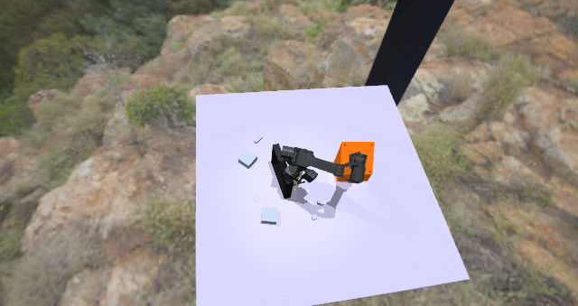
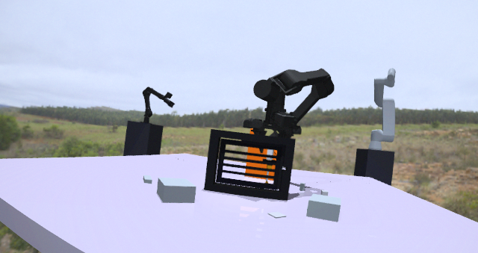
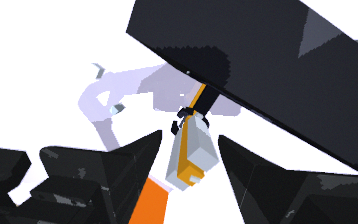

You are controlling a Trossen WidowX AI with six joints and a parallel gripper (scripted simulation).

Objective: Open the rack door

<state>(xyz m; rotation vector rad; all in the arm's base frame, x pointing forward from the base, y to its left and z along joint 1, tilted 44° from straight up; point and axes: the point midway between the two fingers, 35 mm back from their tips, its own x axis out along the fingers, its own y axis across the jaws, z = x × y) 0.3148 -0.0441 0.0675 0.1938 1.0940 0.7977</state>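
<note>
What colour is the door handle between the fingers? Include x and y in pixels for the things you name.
The handle (image 3: 200, 145) is light grey with an orange-yellow stripe and end; it shows best in the wrist view.

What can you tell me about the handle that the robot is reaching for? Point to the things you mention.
The handle (image 3: 192, 150) is a blocky light grey bar with an orange-yellow stripe along it and an orange-yellow patch at its end, looking like smooth plastic or painted metal. It stands out from the door side of the black frame (image 1: 281, 172) (image 2: 210, 163) (image 3: 260, 45), on the arm's side. In the wrist view it appears between the open gripper's fingers, with gaps showing on both sides; contact isn't visible.
</note>
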